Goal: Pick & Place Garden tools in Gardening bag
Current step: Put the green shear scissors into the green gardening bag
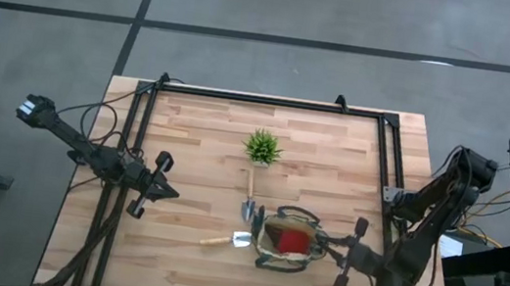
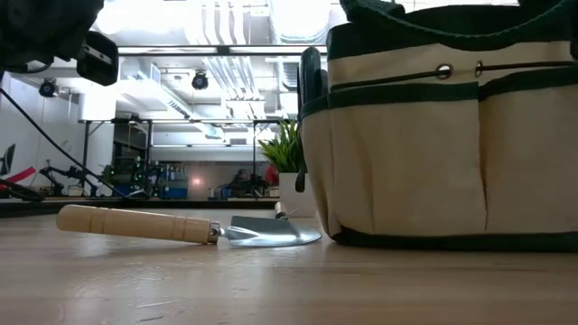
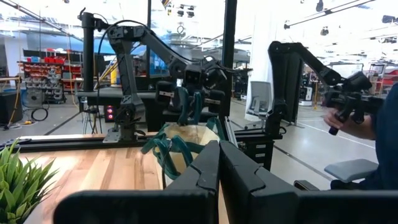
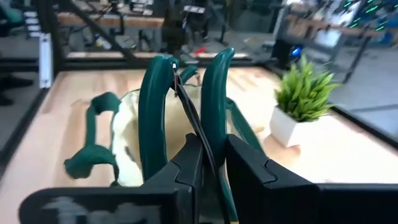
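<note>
Trowels, two: one [image 1: 219,241] lies left-right at lower centre, blade touching the bag [image 1: 270,256]; the other [image 1: 249,202] points down-frame. Right gripper [image 1: 332,248] pinches green-handled shears [image 4: 180,106] over the bag; left gripper [image 1: 170,191] closed, empty.

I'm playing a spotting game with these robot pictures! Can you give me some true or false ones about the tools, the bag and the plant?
1. A trowel lies on the table beside the bag. True.
2. The plant is inside the bag. False: it stands on the table, apart from the bag.
3. Something red is in the bag. True.
4. The right gripper holds a trowel. False: it is shut on green-handled shears over the bag.
5. The left gripper is inside the bag. False: it is off to the bag's side, shut and holding nothing.
</note>
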`<state>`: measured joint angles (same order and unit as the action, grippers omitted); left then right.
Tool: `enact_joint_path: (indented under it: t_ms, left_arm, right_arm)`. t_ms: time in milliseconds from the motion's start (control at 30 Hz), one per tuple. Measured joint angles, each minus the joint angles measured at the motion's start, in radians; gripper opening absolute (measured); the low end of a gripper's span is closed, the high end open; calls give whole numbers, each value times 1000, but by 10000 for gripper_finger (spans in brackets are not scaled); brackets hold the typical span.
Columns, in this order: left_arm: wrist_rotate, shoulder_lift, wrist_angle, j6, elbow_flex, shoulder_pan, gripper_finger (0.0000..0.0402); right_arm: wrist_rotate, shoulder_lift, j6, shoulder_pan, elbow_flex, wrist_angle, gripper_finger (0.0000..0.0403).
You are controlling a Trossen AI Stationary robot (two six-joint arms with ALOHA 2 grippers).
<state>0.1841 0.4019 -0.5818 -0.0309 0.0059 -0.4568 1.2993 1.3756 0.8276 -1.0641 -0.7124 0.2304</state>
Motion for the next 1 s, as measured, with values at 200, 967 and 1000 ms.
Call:
enact_joint_path:
  t_ms: [200,967,1000]
  left_arm:
    - [0,0,0,0,0,0,12]
    - [0,0,0,0,0,0,12]
    - [0,0,0,0,0,0,12]
  right_arm:
    - [-206,-111,97,0,1,158,43]
    - [-121,-92,229,-127,-42,260,33]
    - [-95,-92,218,-138,-45,259,32]
